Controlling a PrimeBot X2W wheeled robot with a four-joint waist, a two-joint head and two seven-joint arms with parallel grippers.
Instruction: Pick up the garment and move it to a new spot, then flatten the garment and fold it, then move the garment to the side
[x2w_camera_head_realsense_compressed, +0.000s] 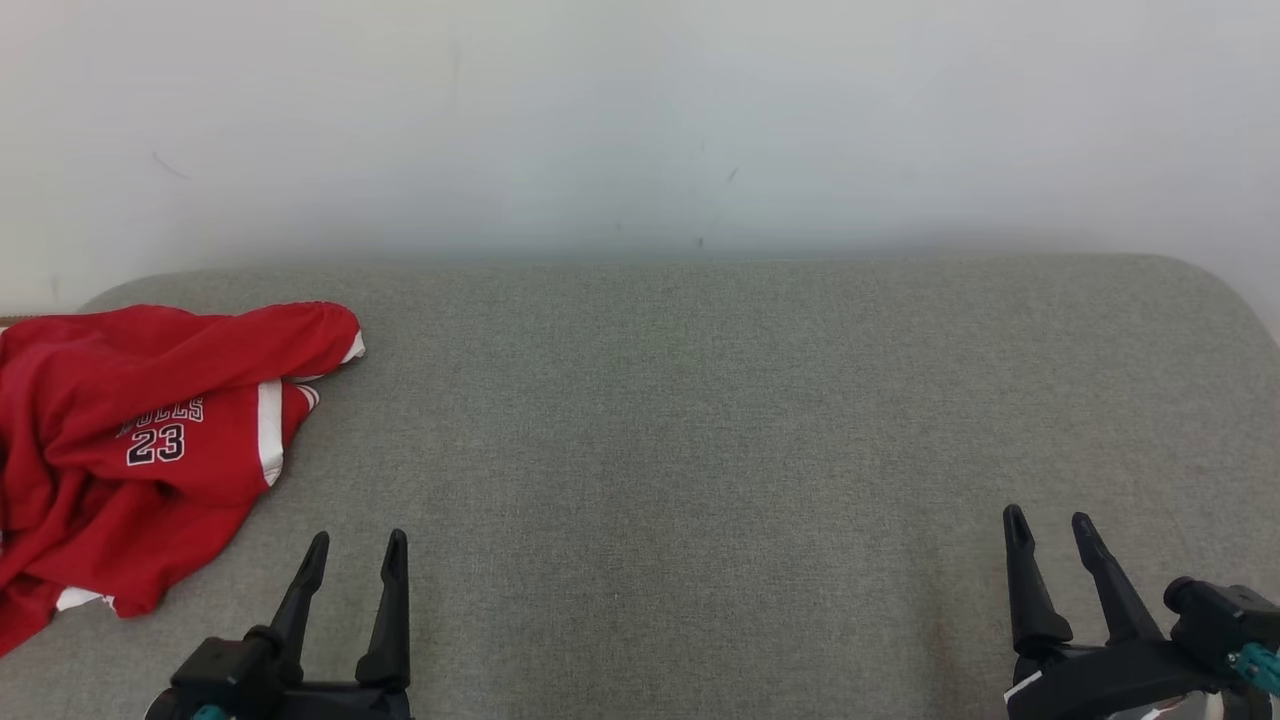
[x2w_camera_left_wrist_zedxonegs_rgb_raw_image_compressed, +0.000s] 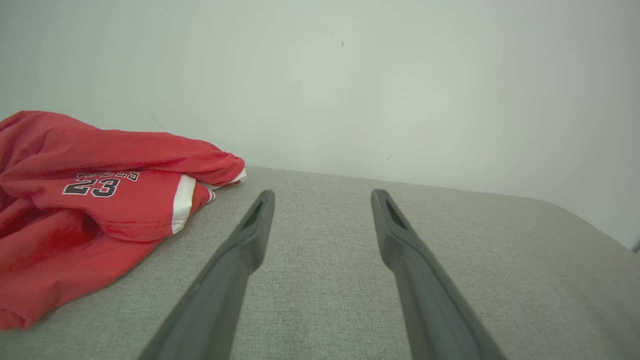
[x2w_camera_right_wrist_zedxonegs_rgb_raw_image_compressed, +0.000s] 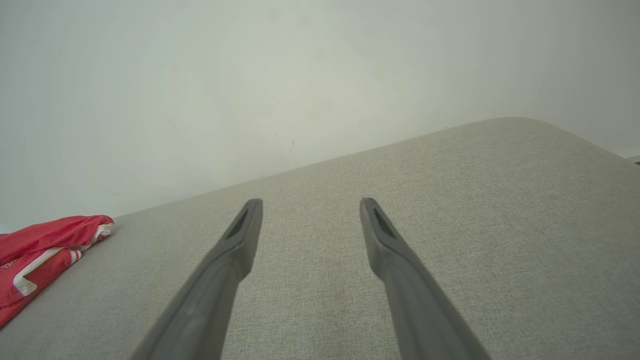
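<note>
At the far left of a grey fabric-covered counter (x2w_camera_head_realsense_compressed: 700, 420), a red jersey (x2w_camera_head_realsense_compressed: 130, 450) lies crumpled in a loose heap. The number 23 shows in dark figures and white trim runs along one edge. Part of the cloth runs off the left side of the head view. To its right the counter stretches bare, which looks like the natural place to spread the jersey flat. The left claw (x2w_camera_head_realsense_compressed: 358, 545) sits low at the near edge, fingers spread apart and holding nothing, near the jersey's closest folds but not touching them. As the nearer arm, it seems best placed to make the first pick. The right claw (x2w_camera_head_realsense_compressed: 1048, 518) rests at the lower right, well apart from the jersey, also spread wide and empty. A plain white wall (x2w_camera_head_realsense_compressed: 640, 120) rises behind. The task appears to be at its very start.
</note>
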